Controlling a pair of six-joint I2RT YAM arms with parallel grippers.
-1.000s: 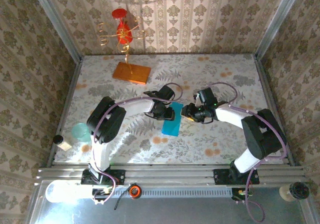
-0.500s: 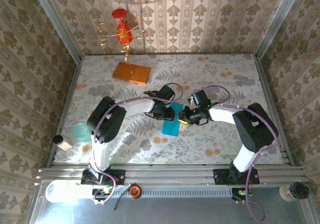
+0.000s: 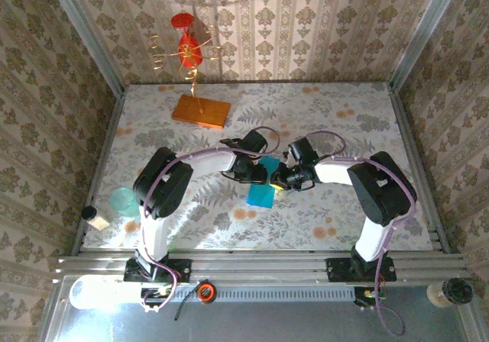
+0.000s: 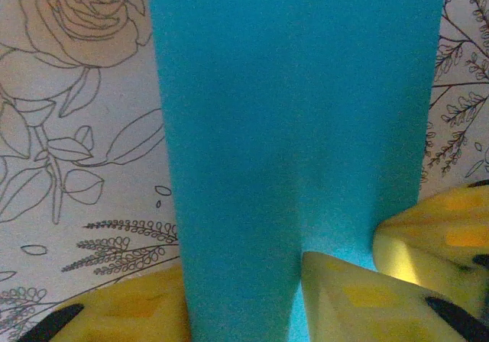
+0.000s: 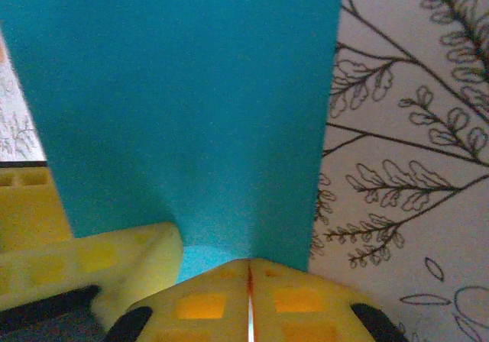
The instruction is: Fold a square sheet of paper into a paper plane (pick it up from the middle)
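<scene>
At 8 o'clock on the surface (image 3: 344, 204), close to its left edge, stands a round translucent teal cup (image 3: 122, 201); what it contains cannot be made out. Just left of it, on the edge itself, sits a small black-topped object (image 3: 93, 214). At 11 o'clock lies the orange slab (image 3: 200, 111), and the red and gold wire ornament (image 3: 187, 48) rises from it against the back wall.

Near the centre, the left pincer (image 3: 258, 175) reaches in from 9 o'clock. In the left wrist view, its yellow fingers (image 4: 114, 311) stand partway apart on either side of a lengthwise band of the sheet of paper (image 4: 290, 113). Whether they squeeze that band cannot be told.

The sheet of paper (image 3: 261, 193) is a small cyan-blue rectangle running from 12 towards 6 o'clock, partly raised off the surface between the two pincers.

The right pincer (image 3: 276, 182) comes in from 3 o'clock and meets the sheet's right edge. In the right wrist view, its fingertips are nearly together, and the paper's near edge curves up into them.

From 1 to 5 o'clock, open floral surface runs to the right-hand frame. A bare band also lies along the near rail (image 3: 260, 266) at 6 o'clock.
</scene>
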